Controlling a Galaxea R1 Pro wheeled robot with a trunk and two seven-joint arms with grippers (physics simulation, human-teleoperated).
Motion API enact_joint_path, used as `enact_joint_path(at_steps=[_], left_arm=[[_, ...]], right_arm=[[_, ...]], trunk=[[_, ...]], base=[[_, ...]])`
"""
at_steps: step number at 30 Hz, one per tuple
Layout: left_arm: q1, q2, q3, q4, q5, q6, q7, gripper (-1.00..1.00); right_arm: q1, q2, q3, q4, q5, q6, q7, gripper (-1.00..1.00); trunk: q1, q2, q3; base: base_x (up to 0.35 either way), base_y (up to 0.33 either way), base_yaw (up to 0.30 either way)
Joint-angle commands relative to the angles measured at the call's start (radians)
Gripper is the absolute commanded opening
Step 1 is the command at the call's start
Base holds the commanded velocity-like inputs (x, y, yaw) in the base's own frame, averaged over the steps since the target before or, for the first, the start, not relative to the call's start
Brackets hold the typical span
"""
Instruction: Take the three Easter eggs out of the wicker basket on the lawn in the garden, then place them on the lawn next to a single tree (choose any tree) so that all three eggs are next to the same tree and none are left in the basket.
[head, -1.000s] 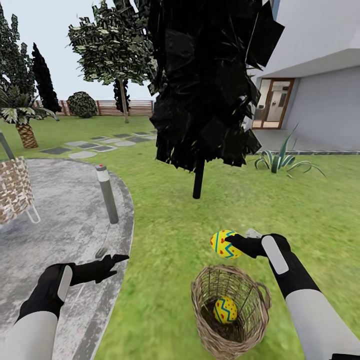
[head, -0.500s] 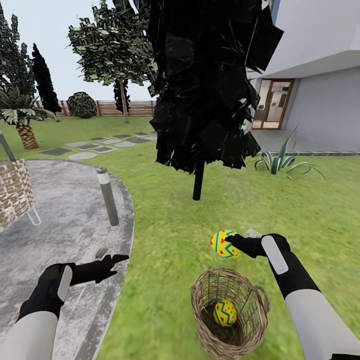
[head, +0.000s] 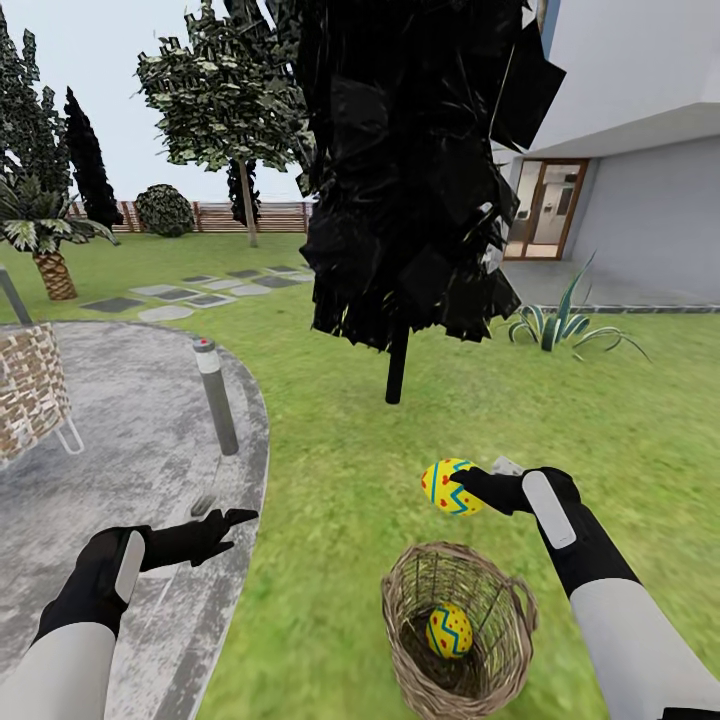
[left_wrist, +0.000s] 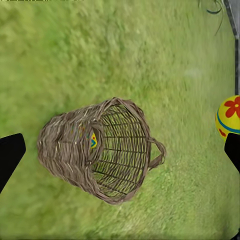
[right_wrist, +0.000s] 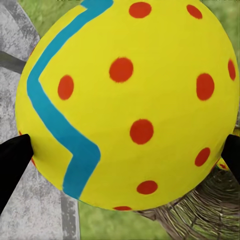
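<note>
The right gripper (head: 468, 490) pinches 1 Easter egg (head: 449, 487) between its 2 black fingers, holding it in the air just above the far rim of the wicker basket (head: 457, 627); in the right wrist view that held egg (right_wrist: 127, 102) sits pressed between the fingertips (right_wrist: 12, 155) with the basket's weave (right_wrist: 200, 212) below it. A 2nd egg (head: 449, 631) lies inside the basket, low against its inner wall, and a sliver of it (left_wrist: 93, 141) shows through the weave in the left wrist view, where the basket (left_wrist: 102, 148) stands on the lawn (left_wrist: 75, 55) with the held egg (left_wrist: 229, 116) off to one side of it. That makes 2 eggs counted here. The left gripper (head: 225, 525) hangs well to the left of the basket, over the edge of the grey paved patch (head: 130, 440), its 2 fingers spread apart and holding nothing. Beyond the basket, on the lawn (head: 600, 420), stands 1 tree with black foliage (head: 415, 170) on a thin dark trunk. Left of the basket and farther off, 1 short bollard (head: 216, 395) rises from the paving. Far behind, 1 tree with a pale slender trunk (head: 225, 95) and 1 small palm (head: 45, 240) stand near a fence.
</note>
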Motion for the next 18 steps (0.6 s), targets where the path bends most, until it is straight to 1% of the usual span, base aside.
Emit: enact_joint_path(at_steps=[1, 15, 18], left_arm=[[0.0, 0.0, 0.002, 0.0, 0.003, 0.008, 0.0, 1.0], [0.0, 0.0, 0.002, 0.0, 0.003, 0.007, 0.0, 1.0], [-0.001, 0.0, 0.002, 0.0, 0.003, 0.007, 0.0, 1.0]], right_arm=[[-0.001, 0.0, 0.0, -0.001, -0.01, 0.003, -0.009, -1.0], [-0.001, 0.001, 0.0, 0.0, -0.007, 0.001, -0.011, -1.0], [-0.001, 0.001, 0.002, 0.0, -0.007, -0.01, -0.011, -1.0]], trunk=[[-0.004, 0.007, 0.002], [-0.058, 0.105, 0.046], [-0.069, 0.126, 0.055]], base=[[0.0, 0.0, 0.0], [0.0, 0.0, 0.0], [0.0, 0.0, 0.0]])
